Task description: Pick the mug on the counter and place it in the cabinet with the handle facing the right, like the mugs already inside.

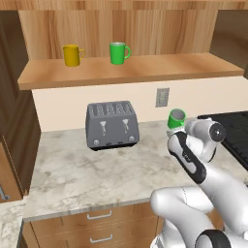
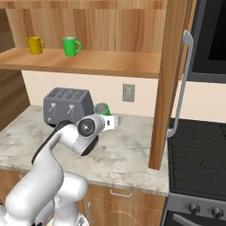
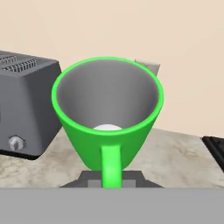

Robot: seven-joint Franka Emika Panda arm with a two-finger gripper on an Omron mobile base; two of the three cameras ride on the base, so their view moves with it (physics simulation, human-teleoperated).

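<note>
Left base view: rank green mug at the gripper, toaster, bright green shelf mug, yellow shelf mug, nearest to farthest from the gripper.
1. the mug, right at the gripper, above the counter; the grip itself is hidden here.
2. toaster, on the counter to the gripper's left.
3. bright green mug, up on the cabinet shelf.
4. yellow mug, farther left on that shelf.

The white arm rises from its base at the near edge of the counter (image 1: 72,169), bends at a dark-jointed elbow and reaches forward and away toward the far wall. Its wrist is turned so the hand (image 3: 111,177) points roughly level, just above the counter. The hand is closed on the mug (image 3: 107,118), gripping it low down with the handle (image 3: 111,166) facing back toward the wrist. The mug looks lifted and tilted.
</note>
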